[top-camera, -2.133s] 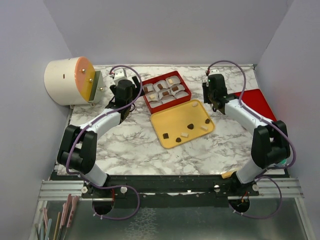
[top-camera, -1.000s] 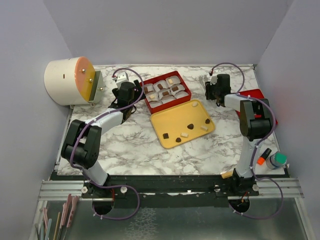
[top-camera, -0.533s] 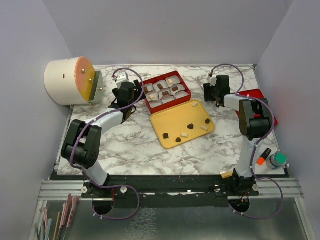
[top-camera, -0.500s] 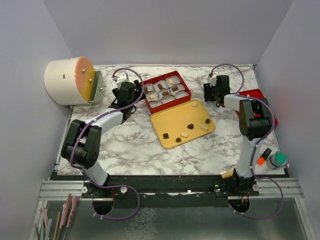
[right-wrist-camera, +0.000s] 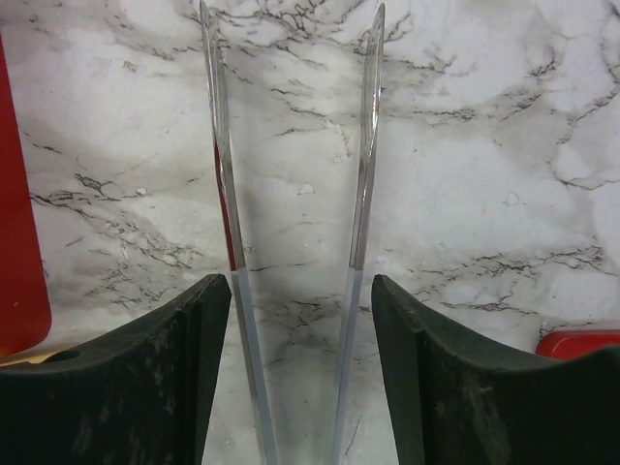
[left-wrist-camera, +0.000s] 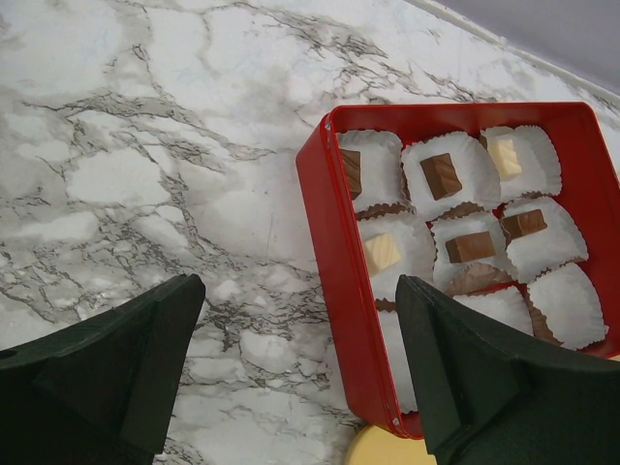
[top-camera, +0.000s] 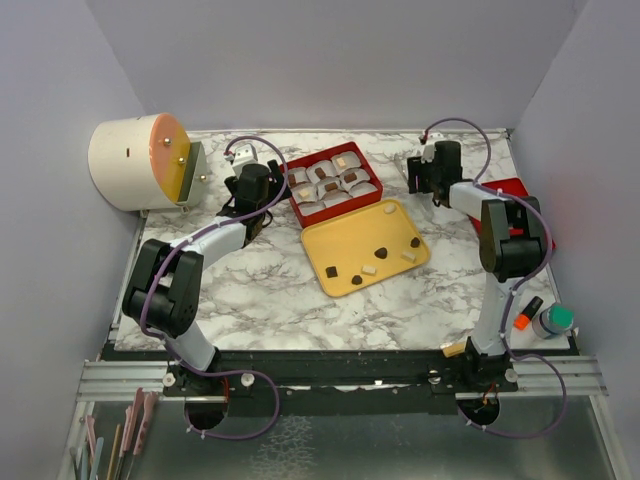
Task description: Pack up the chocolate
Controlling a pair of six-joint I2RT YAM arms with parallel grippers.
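Top external view is showing the right gripper [top-camera: 427, 176] sitting farther back than it was two seconds ago: the right arm is now folding upward at the elbow, and the hand is hanging over bare marble table [top-camera: 250, 290] right of the red box, just behind the yellow tray's back right corner. Within the last half second it is moving toward the back wall. Its fingers are bracketing a pair of tweezers [right-wrist-camera: 221, 145], whose tips are standing apart with nothing between them. The left arm is likewise folding up at the elbow, while the left gripper [left-wrist-camera: 298, 286] is keeping its place just beside the red box [left-wrist-camera: 329, 291], fingers spread wide and holding nothing. The chocolate [top-camera: 384, 251] is lying where it was, seven loose pieces scattered on the tray, and the pieces already sitting in the paper cups [left-wrist-camera: 562, 300] in the box are looking unchanged, with some cups showing no piece. So nothing is being transferred in this stretch; the retreat is probably a reset, and the tweezers are needing to come back over the tray before another piece can be picked.
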